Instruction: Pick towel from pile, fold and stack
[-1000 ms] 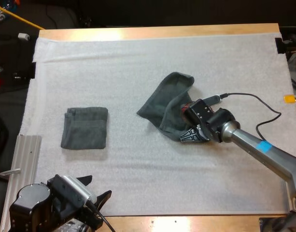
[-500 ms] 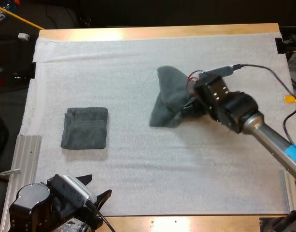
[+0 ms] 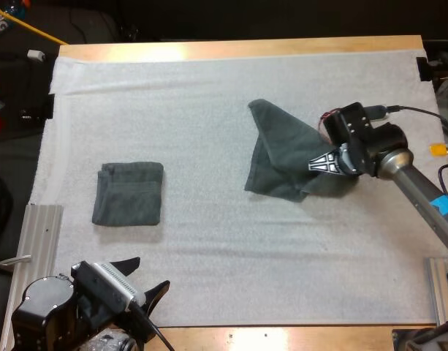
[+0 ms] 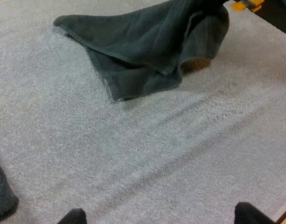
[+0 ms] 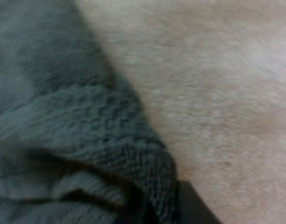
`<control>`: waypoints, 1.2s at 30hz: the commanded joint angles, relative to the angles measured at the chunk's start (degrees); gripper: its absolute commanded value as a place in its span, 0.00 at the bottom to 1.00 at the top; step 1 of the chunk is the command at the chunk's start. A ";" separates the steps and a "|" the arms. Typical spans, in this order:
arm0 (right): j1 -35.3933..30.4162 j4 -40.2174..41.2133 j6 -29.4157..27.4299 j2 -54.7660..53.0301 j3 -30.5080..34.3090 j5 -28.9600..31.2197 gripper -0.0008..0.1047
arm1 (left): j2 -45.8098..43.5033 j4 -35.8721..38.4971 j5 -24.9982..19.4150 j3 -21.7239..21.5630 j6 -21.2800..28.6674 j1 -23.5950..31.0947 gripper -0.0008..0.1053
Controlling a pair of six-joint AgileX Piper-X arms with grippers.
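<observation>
- The table (image 3: pixel 238 48) is wood, and a white mat (image 3: pixel 209 88) covers most of it.
- The towel (image 3: pixel 282 157) lies on the right half of the mat, well apart from the folded towel. It is soft, light and floppy, so I think it will sag and bunch up when lifted. A corner or an edge looks like the best place to hold it, so it can hang flat.
- The folded towel (image 3: pixel 128 193) lies flat on the left of the mat. It is the stack, and it looks like just one towel.
- The right gripper (image 3: pixel 327 162) is at the towel's right end. Its jaws pinch the cloth and hold that end up off the mat.
- The left gripper (image 3: pixel 145 281) sits at the mat's near edge, jaws wide apart, holding nothing.
</observation>
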 commanded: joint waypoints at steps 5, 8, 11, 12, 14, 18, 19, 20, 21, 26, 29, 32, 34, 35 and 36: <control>-2.45 2.17 0.62 -1.58 -0.14 1.32 0.73 | -0.04 -0.65 0.35 -0.30 -0.23 -0.23 0.58; -2.58 4.58 0.42 -2.95 -0.14 2.10 0.70 | -0.04 -0.79 0.35 -0.30 -0.23 -0.23 0.58; -2.58 7.23 0.44 -4.42 -0.14 2.10 0.61 | -0.04 -1.06 0.35 -0.30 -0.23 -0.23 0.58; -2.58 8.34 0.57 -5.08 -0.14 2.10 0.58 | -0.04 -1.06 0.35 -0.30 -0.04 -0.23 0.58; -2.58 9.97 0.64 -6.13 -0.14 1.94 0.55 | -0.04 -1.06 0.35 -0.30 -0.03 -0.23 0.58; -2.58 12.92 1.56 -8.81 -0.14 1.07 0.55 | -0.04 -1.32 0.35 -0.30 0.40 -0.23 0.58; -2.58 13.74 1.74 -9.68 -0.14 0.05 0.55 | -0.04 -1.79 0.35 -0.30 0.39 -0.23 0.58; -2.58 14.04 2.11 -10.16 -0.14 -0.47 0.55 | 0.11 -2.10 0.35 -0.30 0.39 -0.23 0.58; -2.58 14.86 2.62 -11.05 -0.14 -1.03 0.55 | 0.36 -2.91 0.35 -0.30 0.39 -0.23 0.58; -2.58 16.59 3.96 -14.98 0.73 -1.65 0.55 | 3.12 -4.77 0.35 -0.30 0.39 -0.23 0.58; -2.58 15.97 4.09 -17.90 3.36 -1.84 0.55 | 6.09 -5.06 0.35 -0.30 0.39 -0.23 0.58; -2.58 14.85 4.20 -20.64 6.74 -1.84 0.55 | 8.97 -5.73 0.96 -0.30 0.39 -0.23 0.58; -2.58 14.31 5.20 -22.45 9.17 -1.84 0.55 | 11.04 -6.94 2.73 -0.30 0.39 -0.23 0.58; -2.58 14.18 5.66 -23.05 9.84 -1.84 0.55 | 11.64 -7.25 3.48 -0.30 0.39 -0.23 0.58; -2.58 13.82 5.97 -23.76 10.93 -2.14 0.55 | 12.60 -7.93 5.07 -0.30 0.39 -0.23 0.58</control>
